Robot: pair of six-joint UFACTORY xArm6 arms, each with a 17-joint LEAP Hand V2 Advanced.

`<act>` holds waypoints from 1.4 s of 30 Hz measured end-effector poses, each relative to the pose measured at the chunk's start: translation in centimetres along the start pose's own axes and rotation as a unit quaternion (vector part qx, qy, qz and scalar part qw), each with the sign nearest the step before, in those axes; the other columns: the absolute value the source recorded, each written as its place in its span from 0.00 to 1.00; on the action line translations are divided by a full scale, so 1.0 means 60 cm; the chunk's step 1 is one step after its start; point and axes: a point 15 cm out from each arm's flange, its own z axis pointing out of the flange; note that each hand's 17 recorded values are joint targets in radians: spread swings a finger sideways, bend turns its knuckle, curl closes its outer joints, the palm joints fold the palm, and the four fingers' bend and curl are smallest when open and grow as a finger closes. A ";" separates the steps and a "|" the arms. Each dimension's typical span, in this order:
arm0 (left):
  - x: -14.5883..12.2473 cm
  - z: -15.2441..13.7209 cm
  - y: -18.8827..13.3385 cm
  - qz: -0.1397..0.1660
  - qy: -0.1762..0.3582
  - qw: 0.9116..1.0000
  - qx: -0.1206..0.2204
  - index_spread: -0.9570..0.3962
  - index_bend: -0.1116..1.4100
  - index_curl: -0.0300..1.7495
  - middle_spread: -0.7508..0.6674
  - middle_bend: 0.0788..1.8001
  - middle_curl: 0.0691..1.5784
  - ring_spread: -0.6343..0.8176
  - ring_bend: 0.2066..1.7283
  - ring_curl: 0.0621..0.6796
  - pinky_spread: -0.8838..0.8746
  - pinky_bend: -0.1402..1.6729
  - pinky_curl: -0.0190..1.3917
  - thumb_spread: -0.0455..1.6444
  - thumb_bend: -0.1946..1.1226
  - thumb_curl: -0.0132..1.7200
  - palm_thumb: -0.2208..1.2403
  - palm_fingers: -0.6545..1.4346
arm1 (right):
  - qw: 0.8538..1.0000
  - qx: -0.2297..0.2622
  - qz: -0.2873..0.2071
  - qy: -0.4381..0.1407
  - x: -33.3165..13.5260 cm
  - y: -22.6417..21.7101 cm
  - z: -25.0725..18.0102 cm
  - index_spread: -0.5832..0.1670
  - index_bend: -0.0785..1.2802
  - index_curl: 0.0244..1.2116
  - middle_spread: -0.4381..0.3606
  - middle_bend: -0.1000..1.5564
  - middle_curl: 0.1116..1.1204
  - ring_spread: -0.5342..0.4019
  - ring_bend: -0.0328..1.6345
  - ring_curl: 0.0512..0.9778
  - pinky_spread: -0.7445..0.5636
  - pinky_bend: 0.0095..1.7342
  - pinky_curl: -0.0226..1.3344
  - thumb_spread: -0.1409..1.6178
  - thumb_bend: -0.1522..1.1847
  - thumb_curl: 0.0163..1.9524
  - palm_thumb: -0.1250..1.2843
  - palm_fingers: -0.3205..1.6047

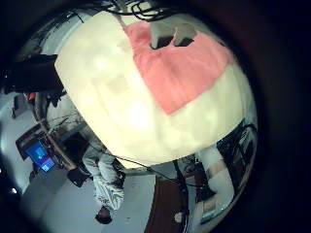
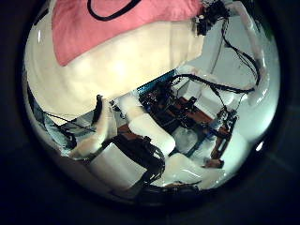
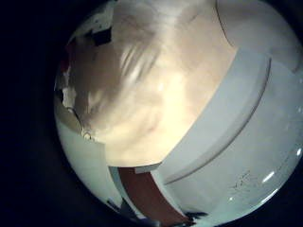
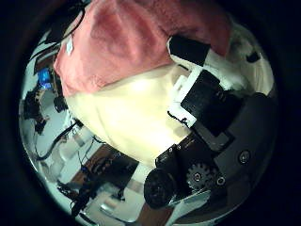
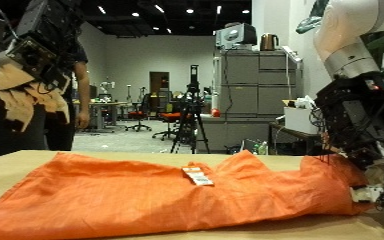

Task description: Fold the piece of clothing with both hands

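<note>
On the table [image 5: 6,165] the orange garment [image 5: 166,195] lies spread out and rumpled, its tag [image 5: 197,177] up. The left hand [image 5: 39,45] hangs high above one end, fingers relaxed and empty, while the right hand [image 5: 365,135] is down at the other edge, though whether it pinches cloth I cannot tell. I judge the fold is only starting: next the left hand must descend and grasp its end.

Lit brightly by ceiling spots [image 5: 150,10]; glare whitening the counter [image 1: 136,116]; palm views strongly bent, dark-rimmed.
</note>
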 end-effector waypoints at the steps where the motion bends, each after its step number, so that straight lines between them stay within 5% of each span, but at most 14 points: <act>1: 0.000 -0.001 0.001 0.000 0.000 1.000 0.001 0.82 0.17 0.15 0.85 0.06 0.11 0.85 0.14 0.26 0.83 0.24 0.24 0.66 0.13 0.26 0.58 0.29 | 1.000 0.004 0.000 -0.005 0.003 0.009 -0.002 0.40 0.82 0.59 0.38 0.80 0.62 0.33 0.79 0.62 0.32 0.71 0.50 0.68 0.21 0.29 0.89 0.78; 25: -0.019 0.016 0.060 -0.028 0.018 0.999 0.016 0.82 0.17 0.15 0.85 0.06 0.11 0.85 0.14 0.27 0.83 0.24 0.24 0.66 0.13 0.26 0.58 0.29 | 0.995 0.081 0.052 -0.006 0.104 0.221 -0.140 0.43 0.86 0.65 0.41 0.87 0.62 0.33 0.82 0.73 0.39 0.72 0.61 0.71 0.18 0.41 0.90 0.73; 33: -0.052 0.056 0.079 -0.050 0.040 0.998 0.015 0.82 0.17 0.15 0.85 0.06 0.11 0.85 0.14 0.27 0.83 0.24 0.24 0.67 0.13 0.26 0.58 0.29 | 0.991 0.131 -0.013 0.023 -0.005 0.183 -0.268 0.43 0.86 0.65 0.41 0.87 0.62 0.33 0.81 0.74 0.39 0.71 0.64 0.71 0.17 0.44 0.90 0.74; 42: -0.086 0.097 0.116 -0.061 0.069 0.995 0.027 0.82 0.17 0.15 0.85 0.06 0.11 0.85 0.14 0.27 0.83 0.24 0.24 0.67 0.13 0.26 0.58 0.29 | 0.971 0.186 -0.131 0.077 -0.256 0.081 -0.417 0.44 0.86 0.66 0.41 0.88 0.61 0.33 0.81 0.76 0.39 0.70 0.66 0.71 0.14 0.46 0.89 0.74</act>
